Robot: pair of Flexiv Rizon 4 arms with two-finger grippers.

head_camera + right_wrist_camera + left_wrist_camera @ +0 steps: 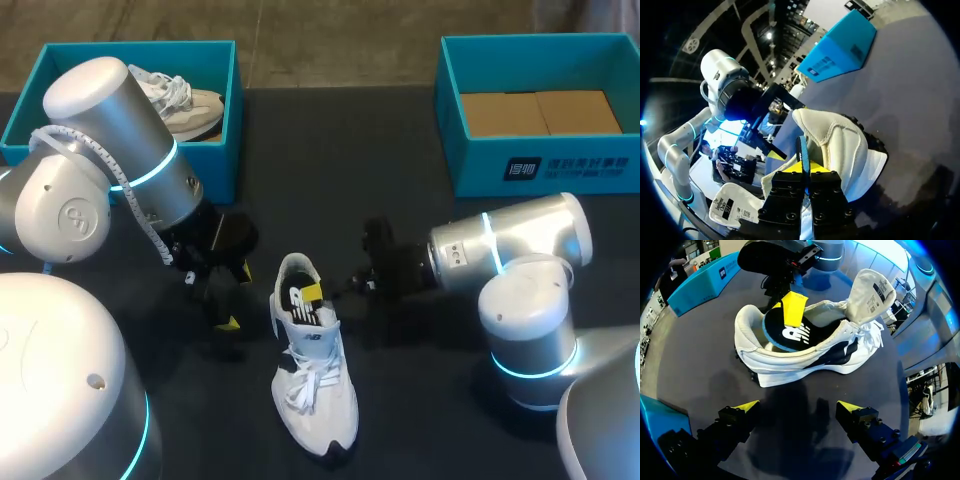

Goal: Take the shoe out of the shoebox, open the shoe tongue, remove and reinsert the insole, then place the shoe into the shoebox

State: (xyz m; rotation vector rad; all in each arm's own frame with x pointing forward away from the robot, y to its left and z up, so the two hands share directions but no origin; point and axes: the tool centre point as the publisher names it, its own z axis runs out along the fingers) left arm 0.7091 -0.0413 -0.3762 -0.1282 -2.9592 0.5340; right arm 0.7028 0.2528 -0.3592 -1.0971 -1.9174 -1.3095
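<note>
Shoe upright on bench, just ahead of left fingers, which are spread and empty. Tongue folded back. Right fingers clenched on insole at its heel edge. Insole likely thin, floppy; shoe light, may drag along. Boxes well apart.

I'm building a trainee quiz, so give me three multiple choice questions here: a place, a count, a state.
1. The shoe with the opened tongue is: A in a box; B on the table; C in the air.
2. Blue shoeboxes in view: A one; B two; C three.
3. The left gripper is: A open; B shut on the shoe; C out of view.
B, its sole rests on the table; B, left shoebox and right shoebox; A, fingers apart, nothing between.
</note>
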